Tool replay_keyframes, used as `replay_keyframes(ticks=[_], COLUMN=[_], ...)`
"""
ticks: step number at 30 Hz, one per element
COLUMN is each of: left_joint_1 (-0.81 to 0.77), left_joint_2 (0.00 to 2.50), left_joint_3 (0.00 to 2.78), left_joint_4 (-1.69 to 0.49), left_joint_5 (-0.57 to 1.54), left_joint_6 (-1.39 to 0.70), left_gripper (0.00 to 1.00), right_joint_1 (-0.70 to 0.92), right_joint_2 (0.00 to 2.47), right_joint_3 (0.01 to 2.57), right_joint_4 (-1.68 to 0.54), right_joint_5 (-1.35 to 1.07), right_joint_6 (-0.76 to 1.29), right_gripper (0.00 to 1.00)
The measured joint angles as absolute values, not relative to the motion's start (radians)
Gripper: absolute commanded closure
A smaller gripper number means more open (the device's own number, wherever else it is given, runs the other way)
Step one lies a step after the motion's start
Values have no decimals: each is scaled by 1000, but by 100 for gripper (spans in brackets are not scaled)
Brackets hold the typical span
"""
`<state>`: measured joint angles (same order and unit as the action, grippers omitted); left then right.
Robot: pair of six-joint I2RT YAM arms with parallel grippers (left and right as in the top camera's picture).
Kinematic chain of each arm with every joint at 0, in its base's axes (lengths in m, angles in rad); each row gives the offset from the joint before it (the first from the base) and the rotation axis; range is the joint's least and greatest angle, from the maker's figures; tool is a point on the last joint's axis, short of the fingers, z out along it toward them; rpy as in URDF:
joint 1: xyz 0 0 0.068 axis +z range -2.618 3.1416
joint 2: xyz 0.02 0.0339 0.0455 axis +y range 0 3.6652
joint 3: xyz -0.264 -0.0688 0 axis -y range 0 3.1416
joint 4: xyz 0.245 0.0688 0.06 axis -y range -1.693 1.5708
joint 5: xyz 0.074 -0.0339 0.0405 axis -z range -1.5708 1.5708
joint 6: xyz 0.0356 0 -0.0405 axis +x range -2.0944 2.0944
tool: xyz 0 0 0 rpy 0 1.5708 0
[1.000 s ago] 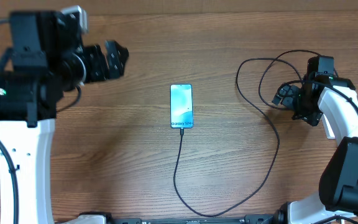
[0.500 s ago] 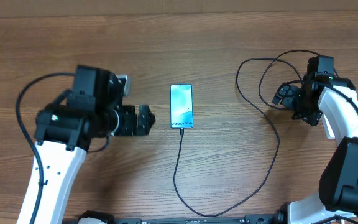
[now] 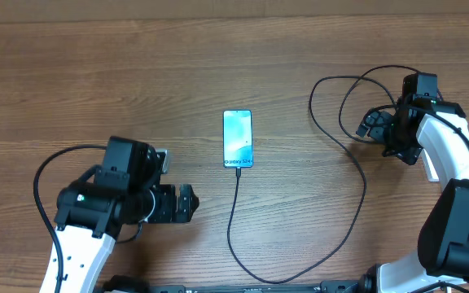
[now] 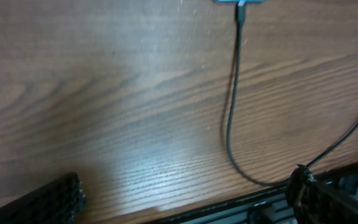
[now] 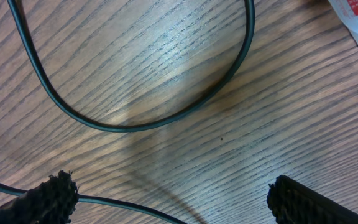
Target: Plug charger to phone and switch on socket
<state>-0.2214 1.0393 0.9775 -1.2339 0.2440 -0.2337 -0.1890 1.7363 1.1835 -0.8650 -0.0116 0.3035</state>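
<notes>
The phone (image 3: 237, 138) lies flat mid-table with its blue screen up. The charger's black cable (image 3: 357, 212) has its connector tip (image 3: 238, 168) at the phone's bottom edge and looks plugged in. The tip also shows in the left wrist view (image 4: 241, 9). The cable runs to the front edge, then up to loops (image 3: 336, 106) at the right. My right gripper (image 3: 370, 124) is open over those loops (image 5: 166, 118). A corner of the white socket with red marks (image 5: 356, 11) shows only in the right wrist view. My left gripper (image 3: 186, 203) is open and empty, front left of the phone.
The table's front edge with a black rail (image 4: 272, 205) lies just past the left gripper (image 4: 182, 205). A strand of cable (image 5: 135, 208) runs between the right gripper's fingers (image 5: 179, 199) without being gripped. The right arm's body (image 3: 446, 155) covers the far right of the table.
My left arm has swung from the back left down to the front left, its gripper now below and left of the phone. The right arm, phone and cable have not moved.
</notes>
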Motion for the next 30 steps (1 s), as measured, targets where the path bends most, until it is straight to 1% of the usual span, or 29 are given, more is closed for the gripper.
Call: replay_keyframes(ticks=[10, 30], left_joint_1=[-221, -221], left_joint_2=[975, 958], left_joint_3=[832, 823], left_joint_4=[-1234, -1243], left_joint_5=[244, 255], left_joint_6=[-234, -234], left_gripper=[0, 1], right_joint_1=[-189, -189], right_joint_2=[1736, 1736], right_joint_3=[1184, 1184], right_joint_4=[-865, -865], right_joint_5=[-11, -11], right_joint_6=[304, 303], right_gripper=[0, 0])
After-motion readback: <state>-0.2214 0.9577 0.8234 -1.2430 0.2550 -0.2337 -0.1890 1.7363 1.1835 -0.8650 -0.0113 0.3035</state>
